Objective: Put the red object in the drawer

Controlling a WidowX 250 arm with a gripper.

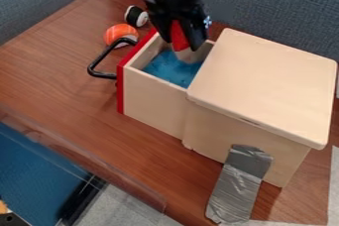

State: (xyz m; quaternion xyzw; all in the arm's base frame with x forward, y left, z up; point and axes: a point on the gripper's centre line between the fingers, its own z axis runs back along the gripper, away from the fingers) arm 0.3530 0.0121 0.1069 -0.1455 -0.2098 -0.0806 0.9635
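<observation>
My gripper (182, 45) hangs over the back part of the open drawer, its fingers shut on the red object (177, 35). The object is held between them at about the height of the drawer's rim, partly covered by the fingers. The drawer (153, 100) is pulled out to the left of a pale wooden box and has a red front with a black handle. Blue material lines its bottom. Whether the red object touches the drawer's inside, I cannot tell.
The wooden box (265, 86) with its flat lid stands right of the drawer, grey tape (242, 183) at its base. An orange toy sushi piece (120, 34) and a black-and-white object (136, 16) lie behind the handle (99, 64). Blue partitions stand behind.
</observation>
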